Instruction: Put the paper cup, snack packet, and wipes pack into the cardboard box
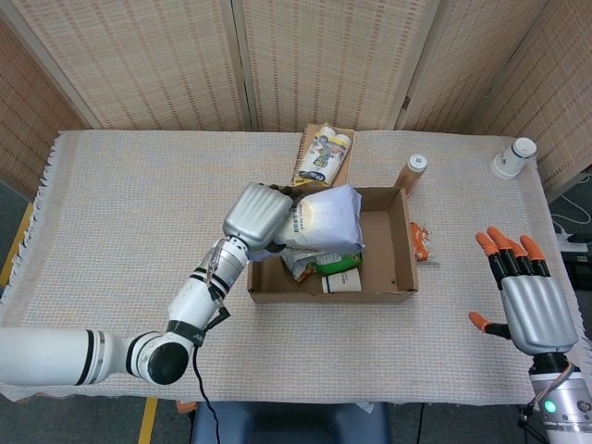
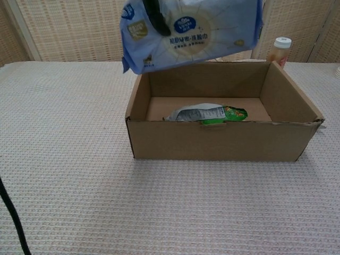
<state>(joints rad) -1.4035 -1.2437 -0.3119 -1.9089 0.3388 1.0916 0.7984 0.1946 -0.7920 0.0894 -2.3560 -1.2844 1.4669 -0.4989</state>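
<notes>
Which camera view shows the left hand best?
The head view: the left hand shows whole, gripping the wipes pack above the cardboard box. The chest view shows only dark fingers across the pack.

A wipes pack [image 2: 199, 29] hangs above the cardboard box [image 2: 223, 139] holding a snack packet [image 2: 204, 113].

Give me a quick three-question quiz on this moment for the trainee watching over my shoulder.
1. True or false: the wipes pack already rests on the floor of the cardboard box.
2. Which hand holds the wipes pack: A) left hand B) right hand?
3. Fill in: the green snack packet lies ____ the box.

Key
1. False; it is held in the air above the box.
2. A; the right hand is open with nothing in it.
3. inside
</notes>
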